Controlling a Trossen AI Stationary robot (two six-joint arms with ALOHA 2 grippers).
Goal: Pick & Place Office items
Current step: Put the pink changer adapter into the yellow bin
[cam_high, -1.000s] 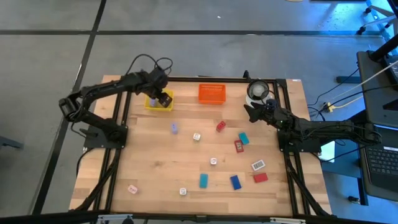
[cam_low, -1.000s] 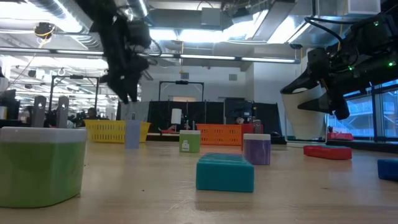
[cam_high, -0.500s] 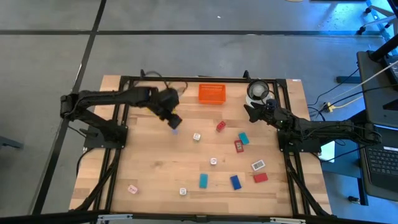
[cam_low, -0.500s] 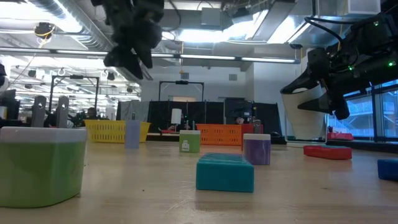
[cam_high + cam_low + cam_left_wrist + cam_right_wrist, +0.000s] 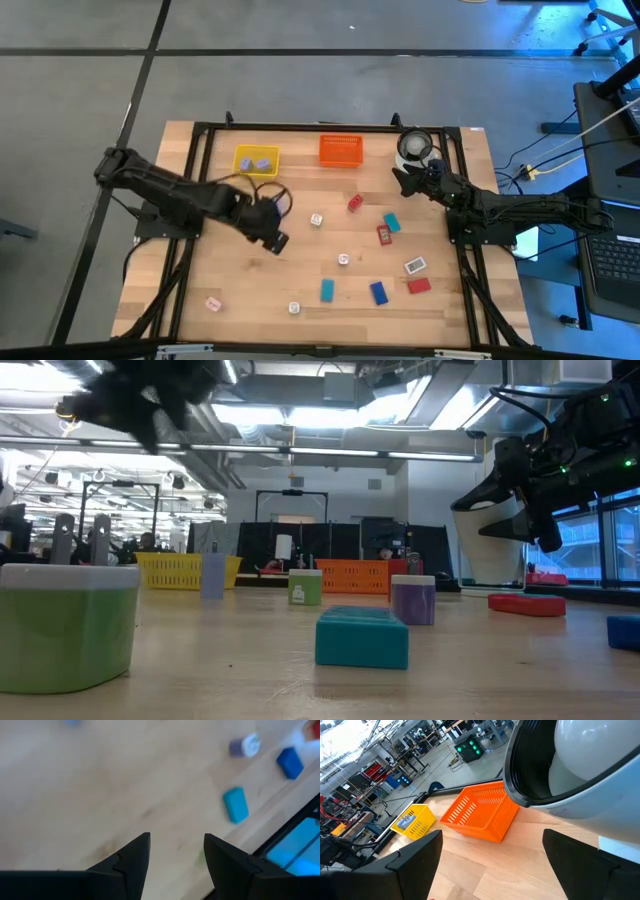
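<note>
- Over the middle-left of the bench [image 5: 240,290], the left gripper [image 5: 277,240] hangs above bare wood; its jaws stand a little apart with nothing between them, as the left wrist view shows.
- In the low view that arm is only a dark smear at the upper left, so its gripper cannot be made out there.
- At the far right of the bench, the right gripper [image 5: 402,180] waits just beside the white round container [image 5: 413,147], jaws spread wide and empty.
- The office items lie scattered over the middle and right of the bench: a teal block [image 5: 327,290], a blue block [image 5: 379,292], a red block [image 5: 419,286], a white cube [image 5: 343,259].
- Two pale lilac pieces [image 5: 256,162] sit in the yellow tray [image 5: 243,153]; the orange tray [image 5: 340,149] shows no contents from above.
- A small piece [image 5: 212,304] near the front left edge is too tiny to identify.
</note>
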